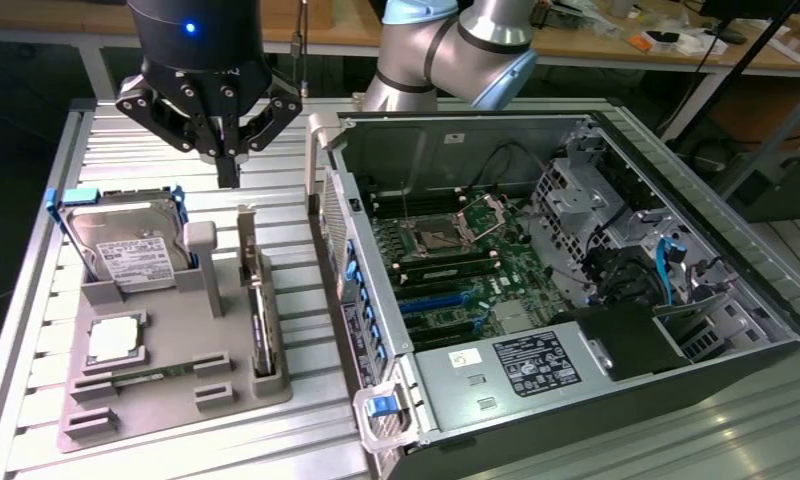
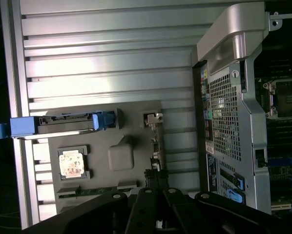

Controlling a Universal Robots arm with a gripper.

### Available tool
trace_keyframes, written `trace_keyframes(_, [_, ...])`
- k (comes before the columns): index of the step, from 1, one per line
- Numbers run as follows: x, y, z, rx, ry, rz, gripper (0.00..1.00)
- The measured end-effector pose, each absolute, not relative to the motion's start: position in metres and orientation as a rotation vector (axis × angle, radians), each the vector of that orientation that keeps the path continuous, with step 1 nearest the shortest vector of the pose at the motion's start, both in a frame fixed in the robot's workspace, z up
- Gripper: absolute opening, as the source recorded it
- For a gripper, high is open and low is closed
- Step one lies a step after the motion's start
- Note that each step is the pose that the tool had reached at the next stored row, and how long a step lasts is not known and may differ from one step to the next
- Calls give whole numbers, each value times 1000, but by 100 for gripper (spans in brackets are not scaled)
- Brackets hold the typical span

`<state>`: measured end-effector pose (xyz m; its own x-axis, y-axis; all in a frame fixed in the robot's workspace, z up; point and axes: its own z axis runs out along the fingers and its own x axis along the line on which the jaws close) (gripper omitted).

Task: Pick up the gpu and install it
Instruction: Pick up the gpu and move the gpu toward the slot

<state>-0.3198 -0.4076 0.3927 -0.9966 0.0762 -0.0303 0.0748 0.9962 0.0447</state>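
The gpu stands on edge in a slot of the grey holder, its silver bracket at the far end. My gripper hangs high above the middle of the gpu, on the near side of the bracket, shut with its fingertips together and nothing between them. In the wrist view the gpu appears edge-on just ahead of the closed fingers. The open computer case lies on its side at the exterior view's right, its motherboard exposed.
On the holder also sit a silver hard drive in a blue-tabbed caddy, a processor chip and a narrow memory stick. The case's wall rises close beside the holder. A ribbed metal table carries everything.
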Motion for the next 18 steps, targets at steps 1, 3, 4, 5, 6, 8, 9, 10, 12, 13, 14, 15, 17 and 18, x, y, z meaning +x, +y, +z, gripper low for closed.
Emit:
trace_keyframes(1, [-320,-408,393,118,3107,68,11])
trace_keyframes(3, [-320,-408,393,118,3107,68,11])
trace_keyframes(4, [-320,-408,393,118,3107,68,11])
trace_keyframes(5, [-320,-408,393,118,3107,68,11])
trace_keyframes(6, [-320,-408,393,118,3107,68,11])
trace_keyframes(8, [-320,-408,393,118,3107,68,11])
trace_keyframes(9, [-320,-408,393,119,3107,68,11])
trace_keyframes(10, [-320,-408,393,124,3106,68,11])
trace_keyframes(12, [-320,-408,393,133,3106,67,11])
trace_keyframes(13, [-320,-408,393,136,3106,67,11])
trace_keyframes(14, [-320,-408,393,140,3105,67,11])
trace_keyframes(15, [-320,-408,393,146,3105,67,11])
trace_keyframes(17, [-320,-408,393,154,3105,67,11])
trace_keyframes(18, [-320,-408,392,156,3104,67,11])
